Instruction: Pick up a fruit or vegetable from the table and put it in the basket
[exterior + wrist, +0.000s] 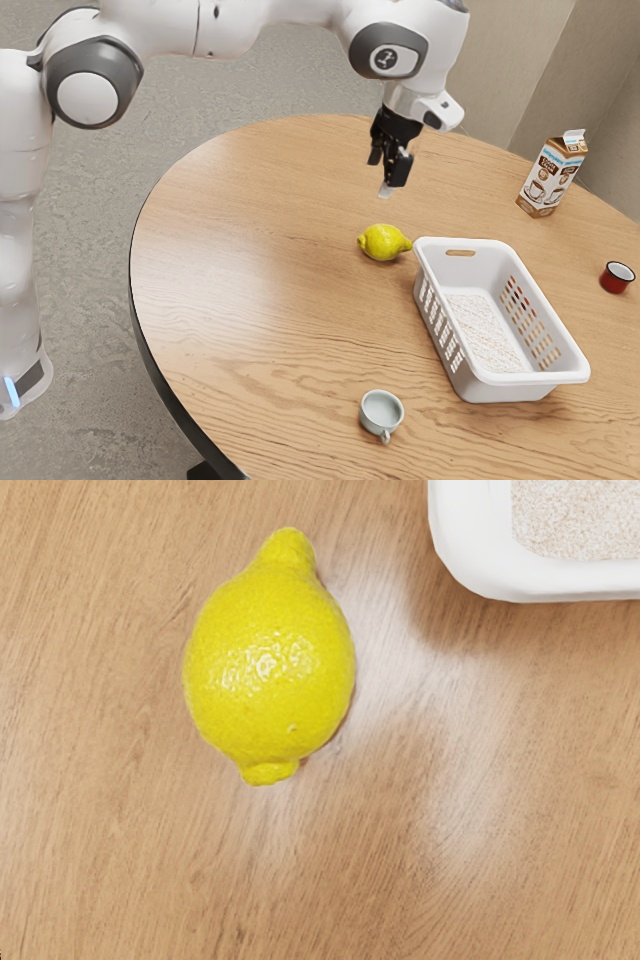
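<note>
Exterior view, claw [387, 174] wide, wrist view, plump yellow lemon [270, 668], glossy skin, knobbed ends

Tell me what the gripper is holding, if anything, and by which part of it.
Nothing is held: the gripper hangs above the table with its fingers apart, and the lemon rests on the tabletop, outside its grasp.

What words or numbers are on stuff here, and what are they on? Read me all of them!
Carton: printed words, too small to read, with cups pictured below.
Robot arm: a small dark mark, too small to make out.
Lemon and basket: no words that I see.
</note>
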Tool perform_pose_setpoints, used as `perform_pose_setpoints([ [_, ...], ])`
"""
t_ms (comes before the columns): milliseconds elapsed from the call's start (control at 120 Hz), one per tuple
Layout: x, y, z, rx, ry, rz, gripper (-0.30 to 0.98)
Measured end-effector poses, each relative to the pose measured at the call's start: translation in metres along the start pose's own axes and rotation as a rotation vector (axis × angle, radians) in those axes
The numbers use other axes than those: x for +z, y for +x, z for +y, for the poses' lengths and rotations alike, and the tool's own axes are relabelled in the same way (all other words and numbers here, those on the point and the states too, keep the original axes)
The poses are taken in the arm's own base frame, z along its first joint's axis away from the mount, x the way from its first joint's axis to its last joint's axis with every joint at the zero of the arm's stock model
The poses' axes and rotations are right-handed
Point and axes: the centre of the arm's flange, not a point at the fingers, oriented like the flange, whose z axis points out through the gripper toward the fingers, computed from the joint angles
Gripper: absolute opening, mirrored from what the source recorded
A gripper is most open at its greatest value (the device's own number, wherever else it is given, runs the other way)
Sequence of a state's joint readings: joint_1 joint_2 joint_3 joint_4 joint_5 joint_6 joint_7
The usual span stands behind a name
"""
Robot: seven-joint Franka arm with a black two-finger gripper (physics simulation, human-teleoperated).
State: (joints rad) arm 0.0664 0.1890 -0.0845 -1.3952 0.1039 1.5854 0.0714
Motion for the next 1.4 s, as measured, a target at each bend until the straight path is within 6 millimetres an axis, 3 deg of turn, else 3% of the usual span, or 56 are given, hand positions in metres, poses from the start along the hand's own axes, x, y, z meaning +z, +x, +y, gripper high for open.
perform_pose_setpoints([
  [367,0.004,0.005,-0.004,0.056,0.012,0.040,0.69],
  [517,0.029,-0.003,-0.011,0.060,0.006,0.005,0.69],
  [617,0.052,0.003,-0.010,0.091,0.003,-0.005,0.69],
  [867,0.074,0.017,-0.012,0.168,0.002,0.023,0.69],
  [1017,0.090,0.033,-0.014,0.203,-0.002,0.046,0.69],
  [1100,0.087,0.051,-0.016,0.211,-0.011,0.093,0.69],
  [1217,0.098,0.073,-0.026,0.210,-0.028,0.109,0.69],
  [1400,0.130,0.089,-0.036,0.214,-0.047,0.067,0.69],
])
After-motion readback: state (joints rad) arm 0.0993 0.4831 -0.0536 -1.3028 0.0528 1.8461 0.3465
